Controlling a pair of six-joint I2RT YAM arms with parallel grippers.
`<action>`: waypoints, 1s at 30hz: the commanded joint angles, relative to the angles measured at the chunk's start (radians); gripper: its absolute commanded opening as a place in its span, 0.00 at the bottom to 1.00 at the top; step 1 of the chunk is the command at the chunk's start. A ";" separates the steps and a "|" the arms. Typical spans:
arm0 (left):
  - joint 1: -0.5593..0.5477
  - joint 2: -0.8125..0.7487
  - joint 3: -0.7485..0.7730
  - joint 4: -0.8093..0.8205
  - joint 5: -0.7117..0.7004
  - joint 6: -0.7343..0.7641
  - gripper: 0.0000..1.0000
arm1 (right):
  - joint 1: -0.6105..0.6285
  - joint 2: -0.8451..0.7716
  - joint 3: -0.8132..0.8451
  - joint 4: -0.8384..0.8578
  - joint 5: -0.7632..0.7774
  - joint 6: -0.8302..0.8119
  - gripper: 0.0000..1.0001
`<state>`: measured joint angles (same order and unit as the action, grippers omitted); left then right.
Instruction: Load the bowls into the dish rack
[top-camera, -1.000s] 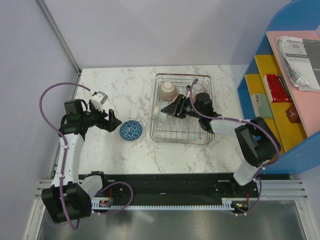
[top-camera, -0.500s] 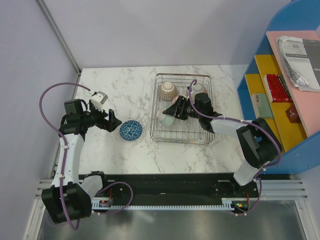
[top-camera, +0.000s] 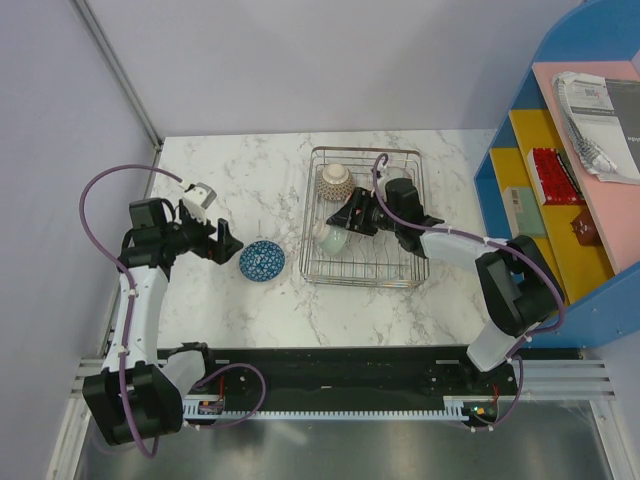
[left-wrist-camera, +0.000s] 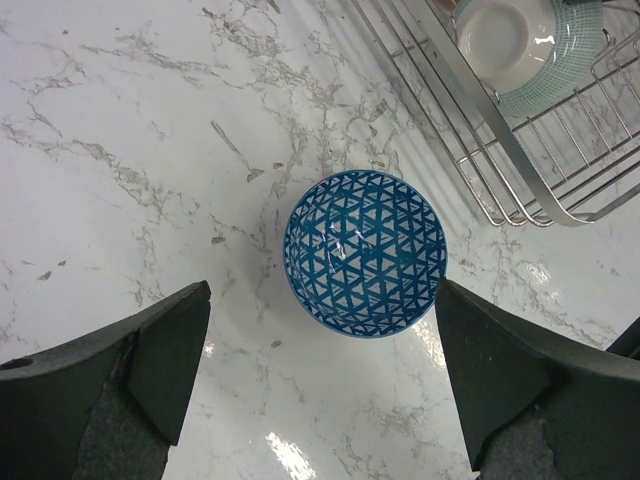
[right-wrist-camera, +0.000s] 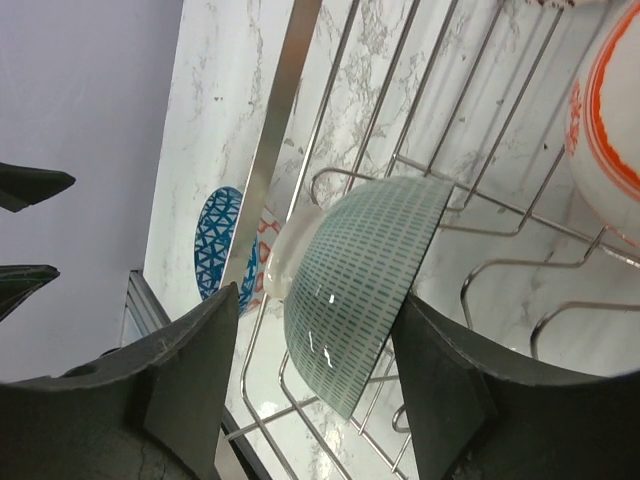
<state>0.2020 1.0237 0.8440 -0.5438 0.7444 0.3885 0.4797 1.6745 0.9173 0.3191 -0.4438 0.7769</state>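
Note:
A blue triangle-patterned bowl (top-camera: 262, 260) stands upright on the marble table, left of the dish rack (top-camera: 365, 268). My left gripper (top-camera: 226, 243) hovers open just left of it; in the left wrist view the bowl (left-wrist-camera: 365, 250) lies ahead of the wide-spread gripper (left-wrist-camera: 321, 300). A green dashed bowl (right-wrist-camera: 365, 285) rests on its side among the rack's wires (right-wrist-camera: 500, 215). My right gripper (right-wrist-camera: 318, 300) stands open around it, with a gap at the bowl's base. An orange-patterned bowl (top-camera: 336, 180) sits at the rack's back.
A pale bowl (top-camera: 398, 178) sits in the rack's far right corner. A blue shelf unit (top-camera: 520, 120) with books stands right of the table. The lilac wall (top-camera: 60, 150) bounds the left side. Marble (top-camera: 240, 180) lies behind the blue bowl.
The right gripper has set the green bowl slightly further into the rack and widened a little. The left arm and blue bowl have not moved.

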 joint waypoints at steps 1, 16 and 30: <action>0.008 0.047 0.009 0.008 0.013 0.067 1.00 | 0.000 -0.030 0.106 -0.112 0.043 -0.116 0.70; 0.005 0.413 0.010 0.120 -0.111 0.128 1.00 | 0.000 -0.050 0.259 -0.419 0.140 -0.341 0.74; -0.076 0.542 0.018 0.143 -0.158 0.151 1.00 | -0.001 -0.078 0.333 -0.505 0.143 -0.491 0.75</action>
<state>0.1600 1.5581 0.8387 -0.4355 0.6189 0.4957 0.4801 1.6539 1.1999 -0.1680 -0.3153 0.3470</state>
